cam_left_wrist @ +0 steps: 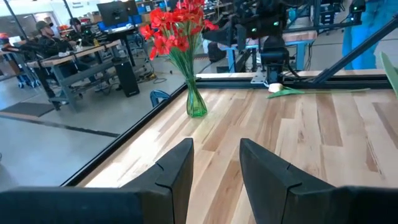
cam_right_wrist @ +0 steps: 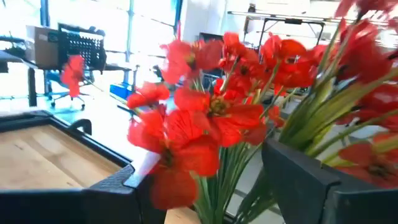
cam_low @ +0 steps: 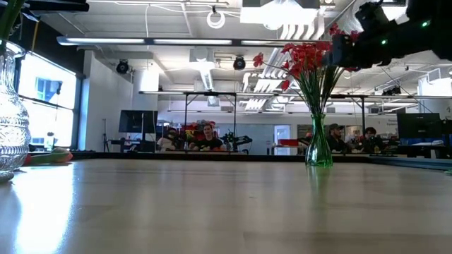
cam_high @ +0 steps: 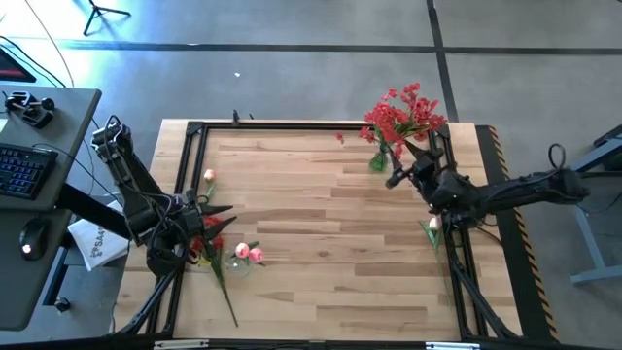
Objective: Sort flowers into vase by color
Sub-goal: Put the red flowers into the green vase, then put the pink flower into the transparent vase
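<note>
Up high, right fingers (cam_high: 396, 178) gape around red flowers (cam_high: 400, 114); left fingers (cam_high: 222, 216) open.

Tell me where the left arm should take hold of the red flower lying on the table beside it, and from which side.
Probably mid-stem, from straight above. The red flower lies flat beside the left pincer, its thin green stem running toward the table's near edge, clear of the pink buds. Set the fingers across the stem, below the bushy blossom.

A bunch of red flowers (cam_high: 400, 113) stands upright in a green glass vase (cam_high: 378, 159) at the bench's one-o'clock corner. Pink buds (cam_high: 249, 254) stand in a clear glass vase and one red stem (cam_high: 216, 262) lies flat near eight o'clock; another pink bud (cam_high: 433, 225) lies at three.
</note>
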Robot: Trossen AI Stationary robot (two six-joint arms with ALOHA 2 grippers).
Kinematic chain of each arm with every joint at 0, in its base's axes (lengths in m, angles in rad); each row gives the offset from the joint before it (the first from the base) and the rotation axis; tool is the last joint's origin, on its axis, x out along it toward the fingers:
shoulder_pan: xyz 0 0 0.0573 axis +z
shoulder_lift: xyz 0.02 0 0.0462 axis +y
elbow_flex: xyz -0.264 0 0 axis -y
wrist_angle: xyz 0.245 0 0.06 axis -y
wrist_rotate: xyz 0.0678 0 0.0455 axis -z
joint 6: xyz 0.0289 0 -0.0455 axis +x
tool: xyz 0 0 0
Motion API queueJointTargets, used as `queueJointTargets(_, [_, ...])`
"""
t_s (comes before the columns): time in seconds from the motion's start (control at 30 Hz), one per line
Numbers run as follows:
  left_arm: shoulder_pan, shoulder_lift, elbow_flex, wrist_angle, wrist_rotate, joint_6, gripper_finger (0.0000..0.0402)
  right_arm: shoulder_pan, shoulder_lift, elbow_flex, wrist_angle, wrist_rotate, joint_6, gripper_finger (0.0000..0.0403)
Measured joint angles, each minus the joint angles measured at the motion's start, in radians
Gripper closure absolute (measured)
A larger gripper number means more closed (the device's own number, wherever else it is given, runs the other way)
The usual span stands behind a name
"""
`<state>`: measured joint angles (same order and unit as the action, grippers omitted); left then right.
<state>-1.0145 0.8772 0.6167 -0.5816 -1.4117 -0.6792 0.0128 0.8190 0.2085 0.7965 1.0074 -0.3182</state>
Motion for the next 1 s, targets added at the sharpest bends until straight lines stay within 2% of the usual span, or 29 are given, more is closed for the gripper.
queueJointTargets(0.17, [0.0, 0.0, 0.0, 0.0, 0.0, 0.0, 0.0283, 0.211, -0.051, 0.052, -0.102, 0.23, -0.022, 0.0169])
queueJointTargets(0.3, [0.0, 0.0, 0.0, 0.003, 0.0, 0.001, 0.0283, 0.409, -0.03, 0.156, -0.282, 0.415, 0.063, 0.0169])
queueJointTargets(0.4, [0.0, 0.0, 0.0, 0.003, 0.0, 0.001, 0.0283, 0.543, 0.01, 0.233, -0.381, 0.47, 0.198, 0.0169])
queueJointTargets(0.5, [0.0, 0.0, 0.0, 0.004, 0.009, 0.001, 0.0283, 0.643, 0.064, 0.284, -0.452, 0.447, 0.375, 0.0169])
queueJointTargets(0.6, [0.0, 0.0, 0.0, 0.004, 0.019, 0.001, 0.0283, 0.704, 0.118, 0.309, -0.538, 0.309, 0.583, 0.017])
queueJointTargets(0.73, [0.0, 0.0, 0.0, 0.004, 0.019, 0.008, 0.0283, 0.738, 0.194, 0.332, -0.703, 0.07, 0.922, 0.018])
queueJointTargets(0.83, [0.0, 0.0, 0.0, 0.003, 0.019, 0.025, 0.0283, 0.738, 0.246, 0.378, -0.92, -0.212, 1.268, 0.0195])
queueJointTargets(1.0, [0.0, 0.0, 0.0, 0.003, 0.019, 0.055, 0.0283, 0.719, 0.365, 0.502, -1.388, -0.724, 1.901, 0.0229])
